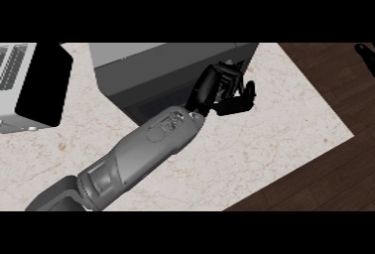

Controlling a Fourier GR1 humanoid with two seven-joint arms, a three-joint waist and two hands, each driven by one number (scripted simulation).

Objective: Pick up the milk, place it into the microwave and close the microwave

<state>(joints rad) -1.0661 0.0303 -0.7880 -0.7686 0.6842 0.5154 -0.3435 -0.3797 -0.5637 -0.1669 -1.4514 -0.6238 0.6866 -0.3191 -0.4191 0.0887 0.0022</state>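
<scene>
- The left robot hand [223, 92]: curled shut at the near corner of the dark microwave [161, 69], nothing showing within it; set there, I judged, to work at the door
- The milk: nowhere visible; perhaps inside the microwave, or hidden by the hand
- The right robot hand [364, 53]: a sliver at the upper right edge, state not discernible
- The desk [278, 129]: pale stone, also carrying a light appliance [15, 69] at left
</scene>
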